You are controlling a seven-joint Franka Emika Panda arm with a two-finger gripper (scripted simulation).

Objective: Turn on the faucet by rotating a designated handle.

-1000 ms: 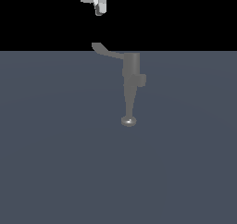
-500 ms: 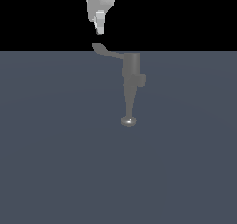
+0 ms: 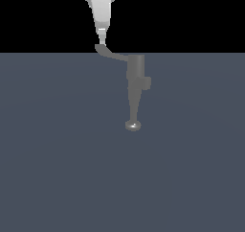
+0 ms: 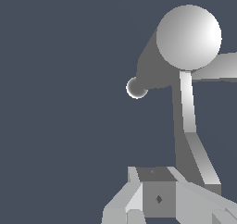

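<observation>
Pincer [image 3: 102,40] has dropped from higher up and now hangs just above the handle's [image 3: 109,53] rounded end; whether it is released or clenched, I cannot tell. Faucet [image 3: 135,89] stands just beyond that lever, so pushing looks imminent.

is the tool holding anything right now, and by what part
Nothing is held. The tool sits just above the rounded end of the handle on the faucet; contact cannot be told.
</observation>
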